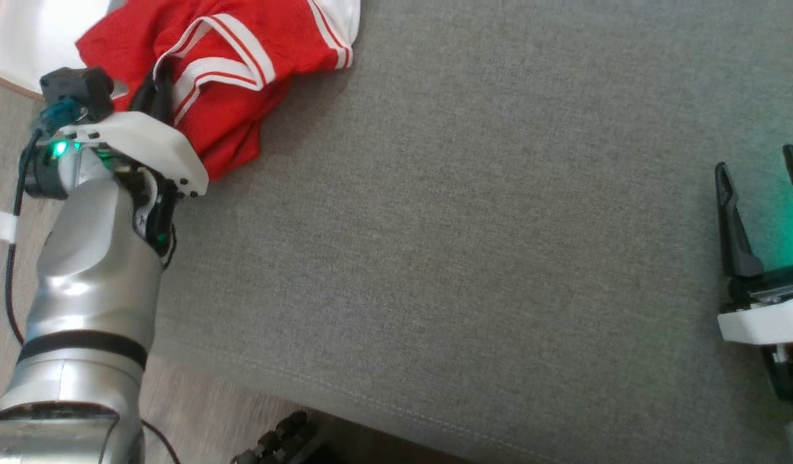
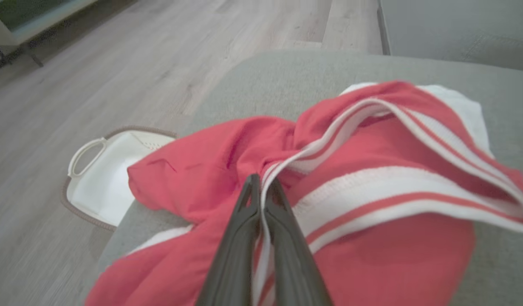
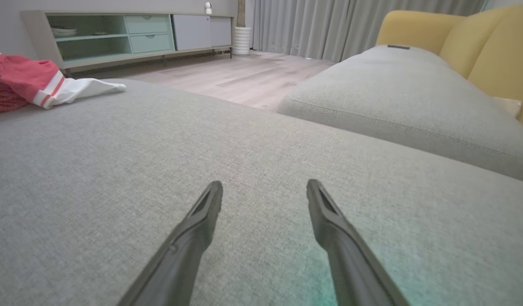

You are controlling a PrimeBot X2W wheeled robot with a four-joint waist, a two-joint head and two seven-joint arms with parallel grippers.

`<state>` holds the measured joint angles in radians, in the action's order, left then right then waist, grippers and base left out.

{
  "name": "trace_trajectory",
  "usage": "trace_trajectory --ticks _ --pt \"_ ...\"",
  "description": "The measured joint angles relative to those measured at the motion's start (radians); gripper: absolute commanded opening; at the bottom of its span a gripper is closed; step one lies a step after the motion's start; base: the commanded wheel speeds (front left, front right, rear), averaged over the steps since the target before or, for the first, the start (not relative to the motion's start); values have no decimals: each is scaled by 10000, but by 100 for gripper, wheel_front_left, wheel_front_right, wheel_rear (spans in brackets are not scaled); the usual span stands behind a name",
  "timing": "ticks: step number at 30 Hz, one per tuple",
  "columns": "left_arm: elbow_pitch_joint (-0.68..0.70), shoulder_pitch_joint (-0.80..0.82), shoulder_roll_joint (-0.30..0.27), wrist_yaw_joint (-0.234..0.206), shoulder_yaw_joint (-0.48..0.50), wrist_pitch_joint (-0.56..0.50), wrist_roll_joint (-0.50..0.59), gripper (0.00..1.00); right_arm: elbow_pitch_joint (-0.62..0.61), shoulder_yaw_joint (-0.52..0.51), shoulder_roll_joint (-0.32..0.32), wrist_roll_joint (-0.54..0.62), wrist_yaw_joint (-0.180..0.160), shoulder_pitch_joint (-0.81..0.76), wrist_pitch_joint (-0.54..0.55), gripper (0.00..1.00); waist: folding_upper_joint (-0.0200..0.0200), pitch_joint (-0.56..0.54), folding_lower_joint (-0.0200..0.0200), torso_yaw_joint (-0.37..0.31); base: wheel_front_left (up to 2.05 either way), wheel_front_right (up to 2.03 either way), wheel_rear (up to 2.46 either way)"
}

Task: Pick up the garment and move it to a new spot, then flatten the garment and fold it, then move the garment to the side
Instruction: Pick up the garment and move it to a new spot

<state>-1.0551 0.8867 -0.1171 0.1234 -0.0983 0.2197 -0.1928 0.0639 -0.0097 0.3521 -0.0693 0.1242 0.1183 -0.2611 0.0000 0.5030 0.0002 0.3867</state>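
The garment (image 1: 235,71) is a red piece with white stripes and a white part, crumpled at the far left corner of the grey cushion (image 1: 473,245). My left gripper (image 2: 263,182) is shut on the garment's (image 2: 371,178) striped edge, a white band pinched between its fingers; in the head view the left gripper (image 1: 159,76) reaches into the cloth from the left. My right gripper (image 3: 264,191) hangs open just above bare cushion at the right, far from the garment (image 3: 27,83), also the right gripper (image 1: 760,171) in the head view.
A white basket (image 2: 100,178) with a brown rim stands on the wooden floor (image 2: 117,72) just past the cushion's left corner. A second grey cushion (image 3: 397,97) and a yellow sofa back (image 3: 469,38) lie beyond my right gripper. A low sideboard (image 3: 125,36) stands far off.
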Motion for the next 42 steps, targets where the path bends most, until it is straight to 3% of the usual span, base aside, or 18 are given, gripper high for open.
trace_trajectory --ticks 5,13,18,24,32,38,42 --pt "757 -4 -244 4 -297 286 322 0 587 96 -472 2 0 88 12 100 0 -618 0 -90 0 0 0" --pt "3622 -76 -911 12 -1032 297 861 0 846 420 -1607 -13 0 32 19 100 0 -2116 -2 -562 0 0 0" --pt "5682 -217 -1384 71 -1712 -203 930 0 945 556 -2219 -90 0 -305 25 100 0 -2985 -2 -1312 0 0 0" --pt "7680 -133 -1638 88 -2786 -1285 253 0 1001 748 -2571 -117 0 -397 31 100 0 -3684 -2 -2591 0 0 0" --pt "8431 996 -1375 88 -3724 -1653 -815 0 759 953 -2819 -174 0 -406 31 100 1 -4149 -2 -4417 0 0 0" --pt "7973 1192 -686 88 -4309 -1459 -1183 0 616 936 -2867 -176 -2 -402 31 100 1 -4231 -2 -5557 0 0 0" --pt "7386 745 -477 90 -4742 -1011 -1266 0 525 897 -2888 -188 0 -399 31 100 1 -4012 -2 -5959 0 0 0"
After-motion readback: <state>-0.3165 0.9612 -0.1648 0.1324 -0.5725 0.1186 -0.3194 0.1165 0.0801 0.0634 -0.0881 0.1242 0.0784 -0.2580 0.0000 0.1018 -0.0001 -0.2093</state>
